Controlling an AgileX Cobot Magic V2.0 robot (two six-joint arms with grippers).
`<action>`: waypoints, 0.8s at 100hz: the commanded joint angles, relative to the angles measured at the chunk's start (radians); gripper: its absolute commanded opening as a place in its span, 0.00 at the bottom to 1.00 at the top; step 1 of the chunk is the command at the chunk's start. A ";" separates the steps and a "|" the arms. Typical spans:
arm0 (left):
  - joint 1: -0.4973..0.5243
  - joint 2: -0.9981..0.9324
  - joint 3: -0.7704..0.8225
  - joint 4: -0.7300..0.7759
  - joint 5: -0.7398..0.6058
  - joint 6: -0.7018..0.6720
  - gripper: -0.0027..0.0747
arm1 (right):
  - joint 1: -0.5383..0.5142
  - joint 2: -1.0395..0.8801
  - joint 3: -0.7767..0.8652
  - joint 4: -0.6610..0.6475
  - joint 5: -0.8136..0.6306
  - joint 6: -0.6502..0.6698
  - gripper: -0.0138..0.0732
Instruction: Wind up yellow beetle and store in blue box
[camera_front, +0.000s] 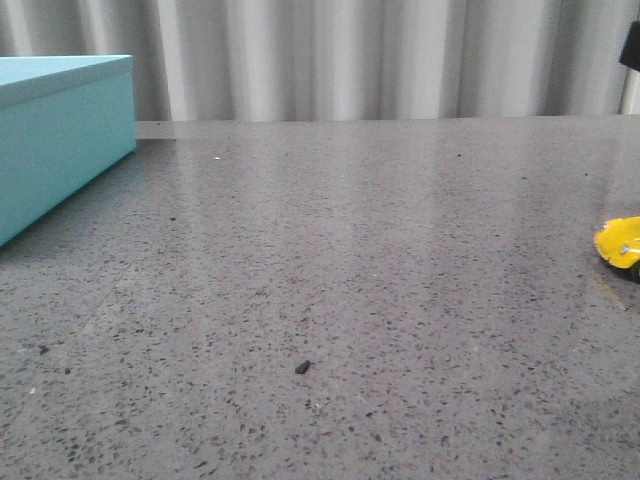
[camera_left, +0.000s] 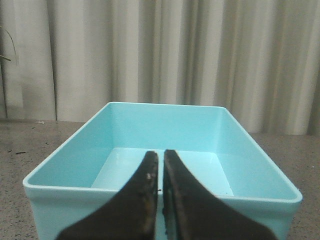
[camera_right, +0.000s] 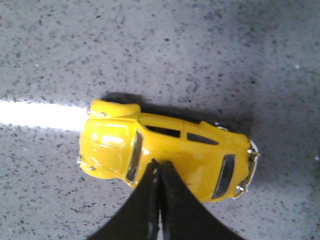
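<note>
The right gripper (camera_right: 159, 167) is seen closed above the yellow beetle (camera_right: 165, 150), grasping nothing. The left gripper (camera_left: 160, 162) is closed and empty before the blue box (camera_left: 165, 125), which is open.

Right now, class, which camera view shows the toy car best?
The right wrist view: the whole yellow car fills it, seen from above. The front view catches only a sliver at the table's right edge; the left wrist view shows none.

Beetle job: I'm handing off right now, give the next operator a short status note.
Left end effector: shut, empty, hovering at the box, which is open and empty in that view.
Right end effector: shut, empty, directly above the beetle.
Beetle sits on the table at its far right edge; box far left.
Done: nothing visible. Left: grasp, wind, store.
</note>
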 joint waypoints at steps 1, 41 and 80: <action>0.002 0.020 -0.036 -0.008 -0.083 0.000 0.01 | -0.036 0.003 0.016 -0.067 0.011 0.013 0.11; 0.002 0.020 -0.036 -0.008 -0.083 0.000 0.01 | -0.144 0.003 0.027 -0.145 0.049 0.019 0.11; 0.002 0.020 -0.036 -0.008 -0.083 0.000 0.01 | -0.143 -0.139 -0.073 -0.063 0.030 0.019 0.11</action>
